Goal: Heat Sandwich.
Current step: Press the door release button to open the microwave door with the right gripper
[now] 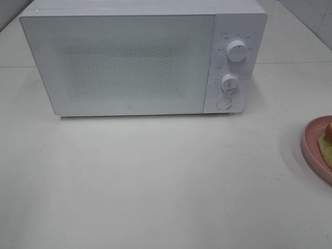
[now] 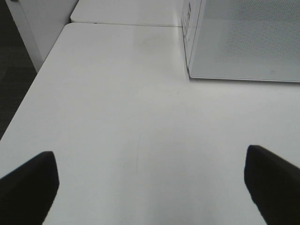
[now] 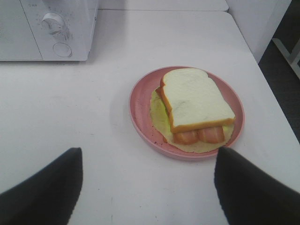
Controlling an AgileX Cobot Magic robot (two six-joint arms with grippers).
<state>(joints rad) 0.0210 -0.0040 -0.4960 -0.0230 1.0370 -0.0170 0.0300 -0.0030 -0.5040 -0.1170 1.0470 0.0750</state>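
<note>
The sandwich [image 3: 194,101], white bread with tan crust and orange and yellowish filling, lies on a round pink plate [image 3: 140,101]. In the high view only the plate's edge [image 1: 311,145] and a bit of the sandwich [image 1: 327,142] show at the right border. The white microwave [image 1: 135,57] stands at the back with its door shut. My right gripper [image 3: 147,187] is open, a short way back from the plate and above the table. My left gripper [image 2: 150,187] is open and empty over bare table, left of the microwave's front corner [image 2: 192,75]. Neither gripper shows in the high view.
The microwave has two dials [image 1: 237,51] [image 1: 229,81] and a round button [image 1: 223,102] on its right panel. The white table's left edge [image 2: 28,101] and right edge [image 3: 272,89] drop off to a dark floor. A white wall or cabinet [image 3: 262,23] stands beyond the right edge.
</note>
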